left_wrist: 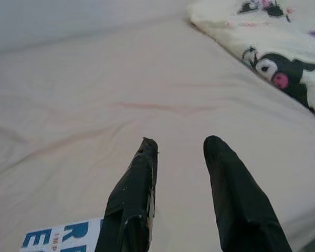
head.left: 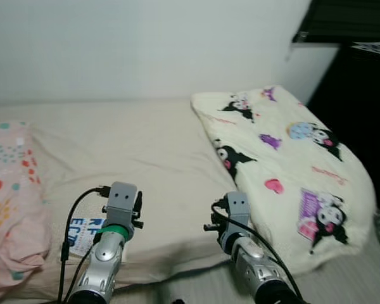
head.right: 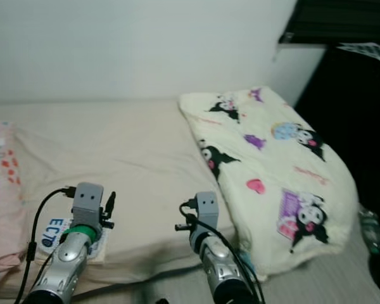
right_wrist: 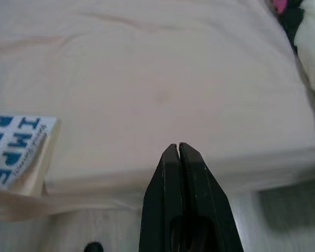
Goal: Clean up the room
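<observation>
At the far left a pink pillow [head.left: 9, 209] with coloured dots lies on the bed [head.left: 145, 158], whose beige sheet spreads back to the white wall [head.left: 145, 44]. Just right of the pillow, near the bed's front edge, lies a white book [head.left: 85, 235] with blue print; the head views show "RF" and "EC" with more characters after it beside the left arm, the left wrist view shows a corner with "R" and "E" in blue, and the right wrist view shows more of the cover, with letters reading roughly "IMPE" and a line of small script too fine to read. The left gripper [left_wrist: 181, 144] hovers over the sheet just past the book, its two black fingers [left_wrist: 134, 194] spread apart and holding nothing. Right of it, the right gripper [right_wrist: 178, 147] hangs over the bed's front edge, fingers pressed tight together on nothing. Further right a cream blanket [head.left: 285, 164] printed with black-and-white cartoon figures, hearts and purple patches lies folded along the bed's right side; both wrist views catch only an edge of it. At the far right stands dark furniture [head.left: 361, 95], with a small clear object low beside it too indistinct to name.
</observation>
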You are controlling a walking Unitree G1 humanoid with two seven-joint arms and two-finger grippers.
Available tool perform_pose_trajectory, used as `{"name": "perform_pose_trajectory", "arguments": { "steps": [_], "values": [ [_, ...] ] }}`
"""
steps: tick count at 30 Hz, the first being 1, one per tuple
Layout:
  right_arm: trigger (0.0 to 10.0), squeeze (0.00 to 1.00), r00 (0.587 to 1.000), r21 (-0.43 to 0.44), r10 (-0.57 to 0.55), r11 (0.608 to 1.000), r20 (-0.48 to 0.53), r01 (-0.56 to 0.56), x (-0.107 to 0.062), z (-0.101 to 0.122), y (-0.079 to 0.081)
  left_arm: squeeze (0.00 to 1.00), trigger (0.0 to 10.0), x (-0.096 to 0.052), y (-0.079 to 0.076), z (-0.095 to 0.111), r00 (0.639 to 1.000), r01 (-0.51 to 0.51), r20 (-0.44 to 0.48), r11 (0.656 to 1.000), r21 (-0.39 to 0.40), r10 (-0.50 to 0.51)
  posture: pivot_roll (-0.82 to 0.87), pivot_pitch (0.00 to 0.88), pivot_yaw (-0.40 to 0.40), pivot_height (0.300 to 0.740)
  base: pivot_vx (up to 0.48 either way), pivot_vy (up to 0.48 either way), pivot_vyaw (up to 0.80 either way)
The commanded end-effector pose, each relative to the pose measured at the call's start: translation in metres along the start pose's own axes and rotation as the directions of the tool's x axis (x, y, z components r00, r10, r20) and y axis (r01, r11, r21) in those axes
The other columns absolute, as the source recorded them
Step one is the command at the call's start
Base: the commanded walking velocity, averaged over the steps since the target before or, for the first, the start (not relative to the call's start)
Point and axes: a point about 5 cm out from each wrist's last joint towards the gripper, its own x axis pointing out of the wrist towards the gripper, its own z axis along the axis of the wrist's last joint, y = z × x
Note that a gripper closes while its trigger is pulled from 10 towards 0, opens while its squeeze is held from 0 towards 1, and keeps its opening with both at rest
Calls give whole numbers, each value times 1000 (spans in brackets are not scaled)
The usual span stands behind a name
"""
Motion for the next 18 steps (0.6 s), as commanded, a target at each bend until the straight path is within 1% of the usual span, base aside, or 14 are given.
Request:
{"name": "perform_pose_trajectory", "arguments": {
  "steps": [1, 9, 18],
  "values": [
    [10000, 0, 1000, 9, 11, 1000, -7, -11, 1, 0, 2, 0, 10000, -4, 2, -9, 999, -7, -40, 1000, -5, 7, -2, 0, -34, 740, -311, 0, 0],
    [10000, 0, 1000, 0, 19, 1000, -17, -19, -1, -2, 1, 0, 10000, -7, -1, -12, 999, -5, -44, 1000, -16, 5, -11, 0, -42, 740, -304, 0, 0],
    [10000, 0, 1000, -6, 15, 1000, -27, -16, -1, -3, 0, 0, 10000, -8, -2, -13, 999, -1, -47, 1000, -22, 0, -10, 0, -42, 740, -304, 0, 0]
  ]
}}
